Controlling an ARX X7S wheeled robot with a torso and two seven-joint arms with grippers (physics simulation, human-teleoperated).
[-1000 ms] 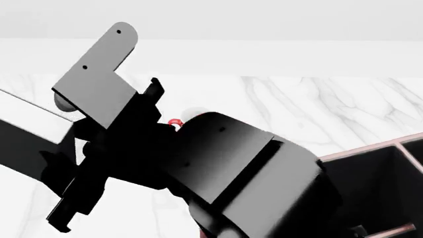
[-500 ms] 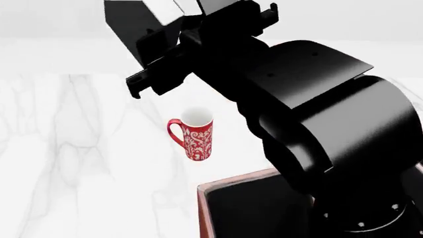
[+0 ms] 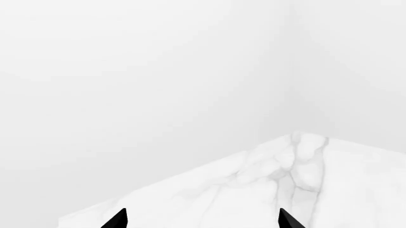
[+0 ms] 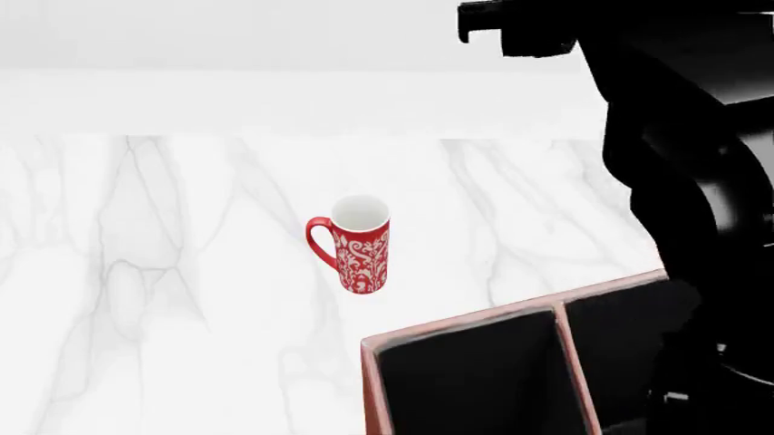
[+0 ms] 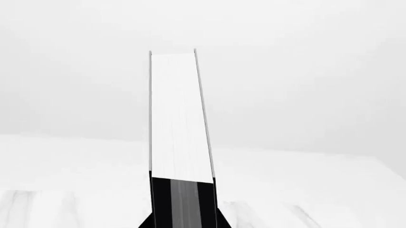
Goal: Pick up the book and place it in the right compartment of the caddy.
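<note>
A: Change since the earlier frame?
B: The right arm (image 4: 690, 181) has swung from the centre of the head view to its right edge, uncovering the mug and two caddy compartments.

A: Item one, the book?
B: Book (image 5: 179, 118): carried by the right gripper (image 5: 182, 209), whose fingers are clamped on its black covers; white page edge faces the wrist camera. It is held in the air above the worktop; it does not show in the head view.

A: Caddy?
B: Caddy (image 4: 466, 319): reddish-brown, pale-rimmed, black-lined, at the near right of the worktop (image 4: 181, 272); one divider shows between two compartments, the right one partly hidden by the arm.

A: Other entries?
B: Mug (image 4: 353, 243): red-and-white patterned, upright, handle to the left, just beyond the caddy's far left corner, apart from it. Left gripper (image 3: 201, 219): fingers apart, nothing between them, over a corner of the marble worktop.
</note>
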